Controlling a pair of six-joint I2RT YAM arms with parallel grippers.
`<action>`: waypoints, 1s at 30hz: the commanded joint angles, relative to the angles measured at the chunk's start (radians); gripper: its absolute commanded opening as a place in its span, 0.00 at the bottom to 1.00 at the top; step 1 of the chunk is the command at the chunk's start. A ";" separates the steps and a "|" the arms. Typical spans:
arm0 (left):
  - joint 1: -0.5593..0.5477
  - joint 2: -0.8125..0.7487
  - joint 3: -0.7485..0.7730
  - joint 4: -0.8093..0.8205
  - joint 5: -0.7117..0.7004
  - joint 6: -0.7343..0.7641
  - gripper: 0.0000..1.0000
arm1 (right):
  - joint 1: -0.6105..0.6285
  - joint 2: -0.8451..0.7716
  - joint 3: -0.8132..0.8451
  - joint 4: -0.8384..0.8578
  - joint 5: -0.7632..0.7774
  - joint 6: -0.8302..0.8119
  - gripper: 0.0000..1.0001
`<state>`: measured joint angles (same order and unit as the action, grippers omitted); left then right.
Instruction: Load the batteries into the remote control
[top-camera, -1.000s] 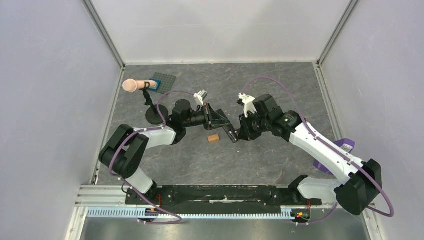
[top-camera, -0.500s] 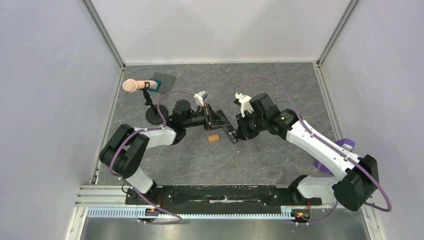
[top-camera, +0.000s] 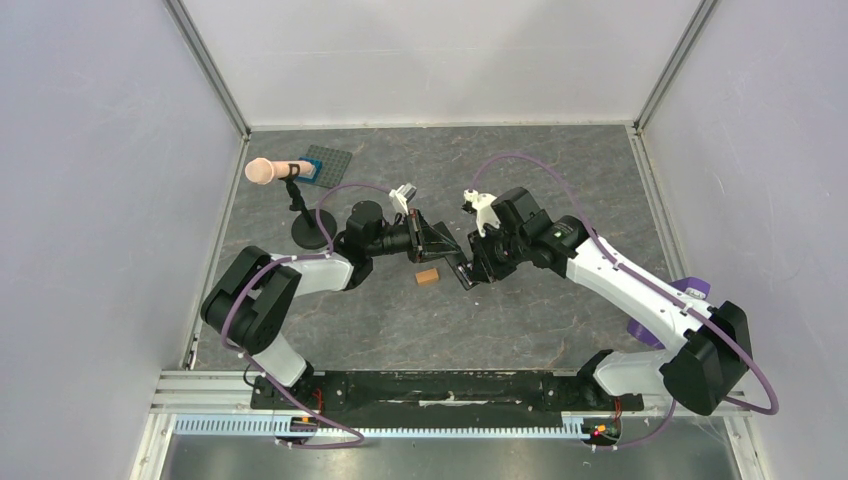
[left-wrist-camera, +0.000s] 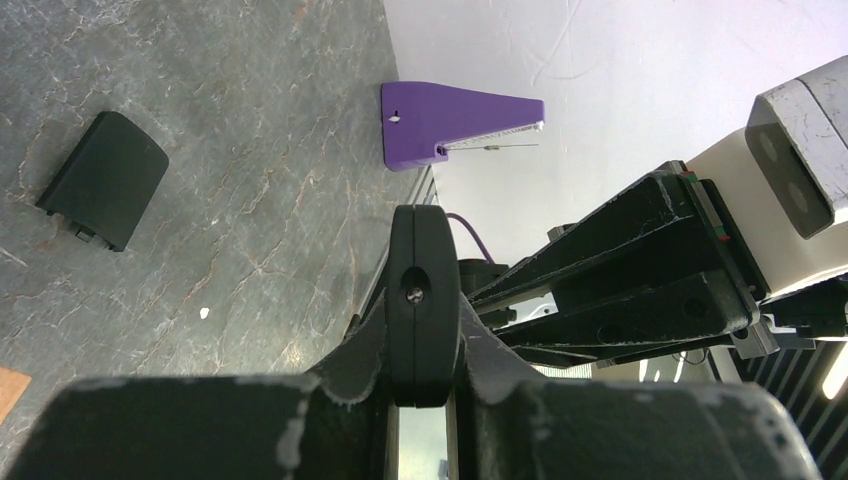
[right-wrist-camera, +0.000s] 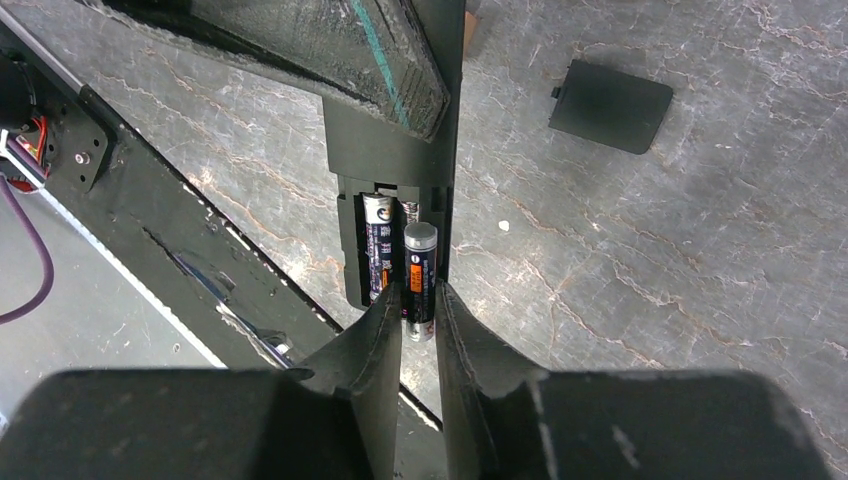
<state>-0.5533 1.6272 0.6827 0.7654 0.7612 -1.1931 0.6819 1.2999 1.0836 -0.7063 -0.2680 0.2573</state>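
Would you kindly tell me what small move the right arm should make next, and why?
Probably ease the held battery down into the empty slot beside the seated battery. The right gripper holds it at the open compartment of the remote control, which the left gripper clamps.

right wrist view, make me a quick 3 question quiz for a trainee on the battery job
1. True or false: the battery cover is clipped onto the remote control.
2. What does the right gripper hold? A) a battery B) the battery cover C) nothing
3. How many batteries lie seated in the remote control's open compartment?

Key
1. False: it lies on the table, apart from the remote control.
2. A: the fingers are shut on a battery, its far end at the compartment.
3. One seated battery, beside the held one.
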 joint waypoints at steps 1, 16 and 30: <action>-0.007 -0.001 0.010 0.095 0.011 -0.027 0.02 | 0.011 0.006 0.034 -0.024 0.000 -0.018 0.20; -0.007 -0.015 0.013 0.022 -0.020 0.021 0.02 | 0.015 -0.010 0.053 -0.019 -0.016 0.008 0.06; -0.007 -0.074 0.030 -0.117 -0.067 0.125 0.02 | 0.016 0.000 0.047 -0.013 -0.030 0.024 0.06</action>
<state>-0.5568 1.5826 0.6819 0.6476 0.7063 -1.1156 0.6930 1.2999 1.1011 -0.7326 -0.2840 0.2687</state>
